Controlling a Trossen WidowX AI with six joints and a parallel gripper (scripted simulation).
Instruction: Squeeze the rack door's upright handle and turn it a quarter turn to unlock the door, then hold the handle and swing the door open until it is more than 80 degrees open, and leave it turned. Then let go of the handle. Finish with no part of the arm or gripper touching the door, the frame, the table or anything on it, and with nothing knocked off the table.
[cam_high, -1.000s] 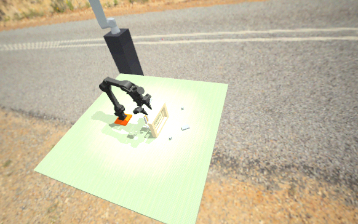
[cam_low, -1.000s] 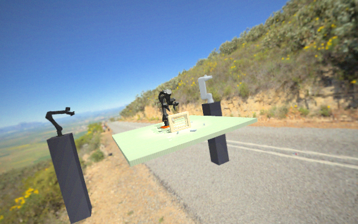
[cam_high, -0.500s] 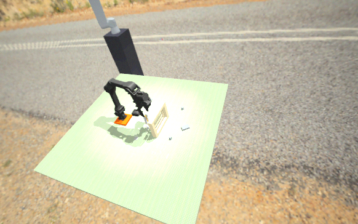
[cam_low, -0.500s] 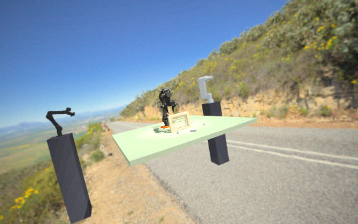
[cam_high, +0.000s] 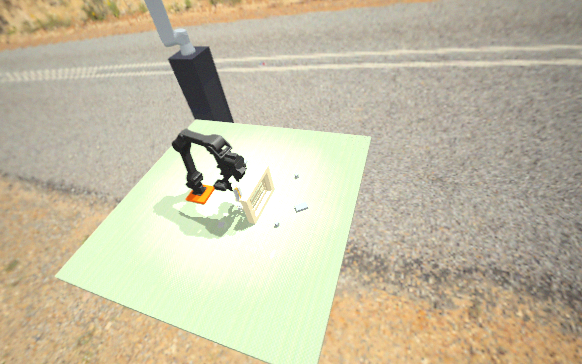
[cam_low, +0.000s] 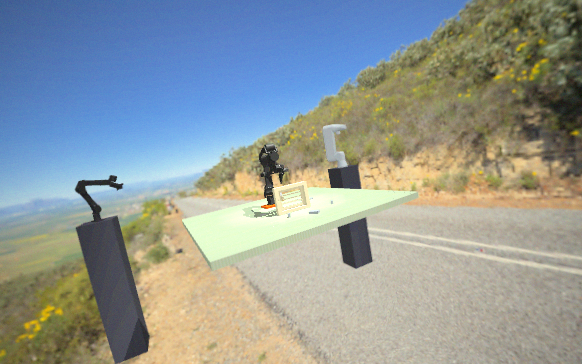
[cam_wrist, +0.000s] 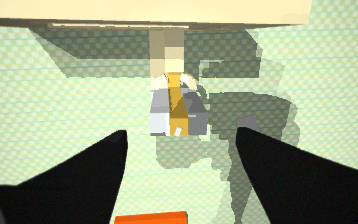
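A cream rack frame (cam_high: 251, 214) (cam_low: 279, 204) (cam_wrist: 150, 10) stands upright on the green table (cam_high: 150, 280) (cam_low: 225, 245). Its slatted door (cam_high: 258, 196) (cam_low: 292, 196) looks in line with the frame; its exact angle is too small to tell. The handle (cam_high: 237, 193) (cam_wrist: 178, 125), yellow in the middle with grey sides, sticks out from the rack toward the arm's base. My gripper (cam_wrist: 182, 136) is open. In the wrist view its fingertips stand to the left and right of the handle's near end, with a visible gap on each side. No contact shows.
The arm's orange base plate (cam_high: 204, 198) (cam_wrist: 152, 219) is close behind the gripper. A small grey block (cam_wrist: 246, 121) shows by the right fingertip. Beyond the rack lie a pale block (cam_high: 301, 207) (cam_low: 314, 212) and small pieces (cam_high: 296, 176) (cam_high: 276, 225).
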